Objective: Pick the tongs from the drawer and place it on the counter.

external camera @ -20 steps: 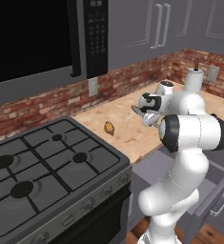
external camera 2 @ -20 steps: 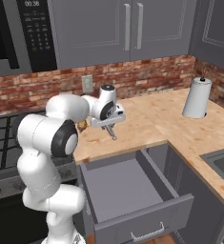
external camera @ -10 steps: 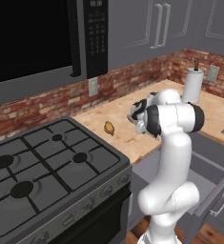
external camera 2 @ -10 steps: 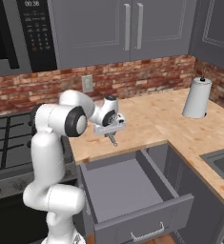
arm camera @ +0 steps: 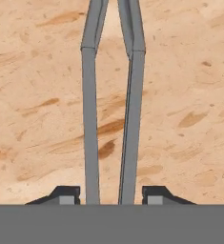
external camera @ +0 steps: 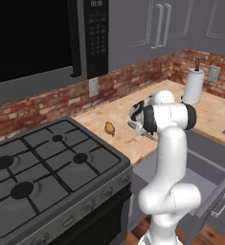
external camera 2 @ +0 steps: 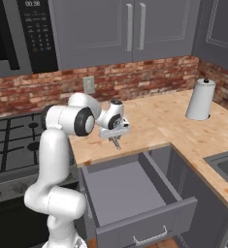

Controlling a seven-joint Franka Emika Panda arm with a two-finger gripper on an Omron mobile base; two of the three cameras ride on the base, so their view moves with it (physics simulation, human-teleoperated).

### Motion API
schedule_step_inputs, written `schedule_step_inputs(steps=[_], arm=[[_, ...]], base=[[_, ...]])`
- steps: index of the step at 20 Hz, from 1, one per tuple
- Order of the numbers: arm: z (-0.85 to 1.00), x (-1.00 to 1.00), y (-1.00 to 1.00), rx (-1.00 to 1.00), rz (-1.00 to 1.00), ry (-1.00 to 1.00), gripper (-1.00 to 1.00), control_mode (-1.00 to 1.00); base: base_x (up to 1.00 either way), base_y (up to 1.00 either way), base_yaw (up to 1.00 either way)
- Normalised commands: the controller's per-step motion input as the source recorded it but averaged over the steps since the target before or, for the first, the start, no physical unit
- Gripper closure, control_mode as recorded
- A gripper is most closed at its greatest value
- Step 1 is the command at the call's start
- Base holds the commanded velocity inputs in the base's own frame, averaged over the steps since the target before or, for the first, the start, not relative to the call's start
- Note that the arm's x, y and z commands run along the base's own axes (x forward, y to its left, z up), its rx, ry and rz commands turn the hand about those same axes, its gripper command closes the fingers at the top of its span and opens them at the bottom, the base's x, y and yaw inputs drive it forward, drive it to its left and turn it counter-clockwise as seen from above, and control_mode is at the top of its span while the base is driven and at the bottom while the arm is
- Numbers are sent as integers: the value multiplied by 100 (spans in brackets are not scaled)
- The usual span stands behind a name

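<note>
The tongs (arm camera: 111, 100) are hanging from our hand (arm camera: 111, 193), which is pinching them near one end, the two grey arms running out between the fingertips (arm camera: 66, 194) and away over the tan wood grain. In the right base view we are seeing the hand (external camera 2: 115, 137) low over the front part of the worktop (external camera 2: 154, 121), with a slim grey piece poking down from it, just above the rim of the open drawer (external camera 2: 135, 193). The drawer floor is looking bare.

We are judging the tongs to be light, stiff metal, smooth enough to slide or swing in a narrow pinch. Holding them by one end is leaving the long part free to pivot, so we are favouring a slow, level lowering. A grip nearer the middle, across both arms, would be steadier, though squeezing there would spring the arms together.

We cannot tell from these views whether the tongs are touching the worktop yet.
</note>
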Motion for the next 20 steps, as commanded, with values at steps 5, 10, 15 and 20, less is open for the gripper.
schedule_step_inputs(steps=[5, 10, 15, 20], arm=[[18, 0, 0, -1, -3, -4, -100, -100], [35, -53, 0, 1, -6, -7, -100, -100], [40, -100, 0, 10, -6, -3, -100, -100], [66, -100, 0, 8, -8, -11, -100, -100]], base=[[0, 0, 0], [0, 0, 0], [0, 0, 0], [0, 0, 0]])
